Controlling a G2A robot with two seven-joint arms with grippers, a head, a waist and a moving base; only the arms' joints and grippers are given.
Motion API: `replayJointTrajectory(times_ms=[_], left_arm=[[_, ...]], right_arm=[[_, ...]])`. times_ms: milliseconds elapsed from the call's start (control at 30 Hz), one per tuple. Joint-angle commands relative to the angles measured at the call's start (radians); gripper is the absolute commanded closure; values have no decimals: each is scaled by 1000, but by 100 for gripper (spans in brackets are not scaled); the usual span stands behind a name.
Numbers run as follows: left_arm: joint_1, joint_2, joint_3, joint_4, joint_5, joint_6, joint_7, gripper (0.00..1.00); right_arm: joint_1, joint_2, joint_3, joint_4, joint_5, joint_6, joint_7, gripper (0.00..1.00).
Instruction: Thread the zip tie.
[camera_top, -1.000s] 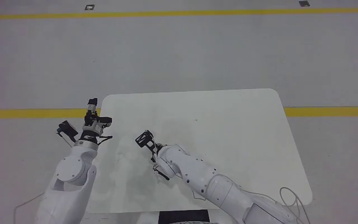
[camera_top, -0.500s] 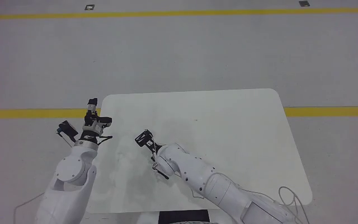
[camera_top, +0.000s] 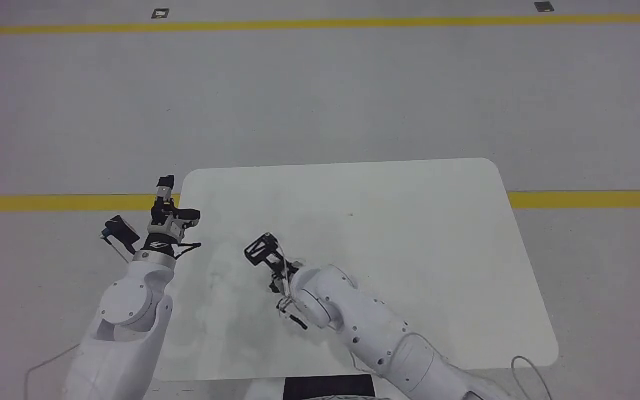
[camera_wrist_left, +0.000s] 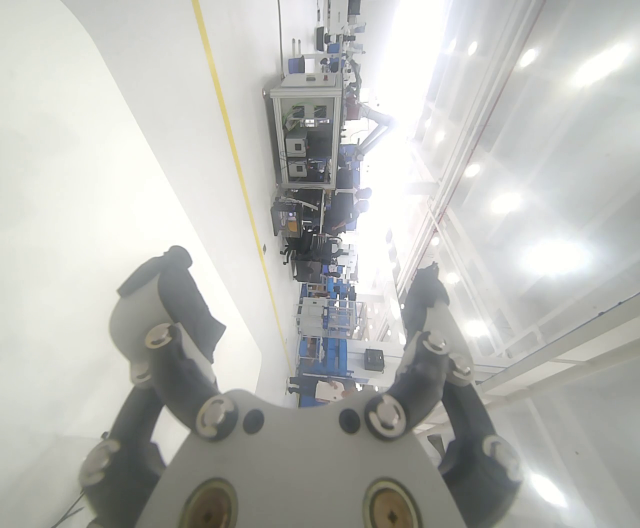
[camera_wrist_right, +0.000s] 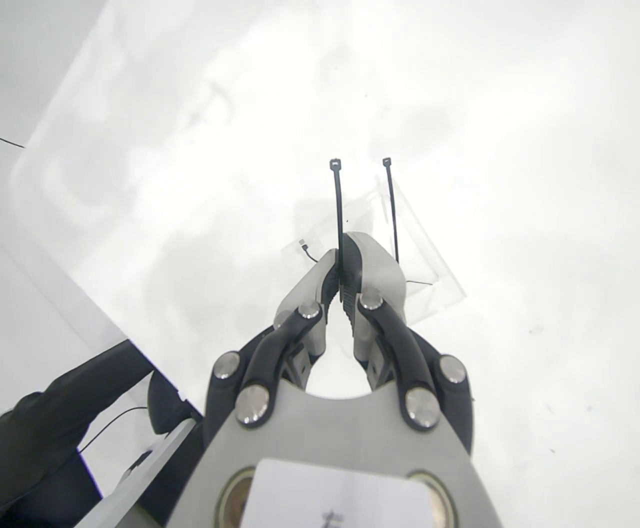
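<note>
- A white label (camera_wrist_right: 340, 492) on the base of the right gripper (camera_wrist_right: 345, 250) bears a small dark mark, cut off at the edge and too small to read. No other writing is legible.
- The black zip tie (camera_wrist_right: 338, 200) is pinched between the right gripper's fingers, which are closed tight on its lower length with no gap showing.
- Its long axis runs straight on in line with the fingers. The square head is at the far end, pointing away from the gripper, and the strap is straight and unbent.
- Just beside it runs a second black strip (camera_wrist_right: 391, 210), nearly parallel with its head at the same far end. Its near end passes behind a finger, and whether it lies on the table (camera_top: 420, 210) cannot be told.
- Under both lies a clear plastic sheet (camera_wrist_right: 432, 272), flat on the table.
- In the top view the right gripper (camera_top: 263, 250) is over the table's left part, on the robot's side.
- The left gripper (camera_wrist_left: 300, 270) has its fingers spread wide with nothing between them. In the top view it (camera_top: 170, 208) sits at the table's left edge, well apart from the right one.
</note>
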Motion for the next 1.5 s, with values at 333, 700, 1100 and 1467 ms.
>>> replayJointTrajectory(times_ms=[333,700,1100,1467], left_arm=[[0,0,0,0,0,0,0,0],[-22,4,17,54,203,-114,-38,0],[-42,20,43,147,496,-340,-205,0],[-50,28,68,109,757,-340,-122,0]], right_arm=[[-69,32,105,-110,102,-124,-48,100],[-65,28,176,-122,280,-57,-145,100],[49,4,213,-47,561,3,-130,100],[45,0,260,4,736,17,-196,100]])
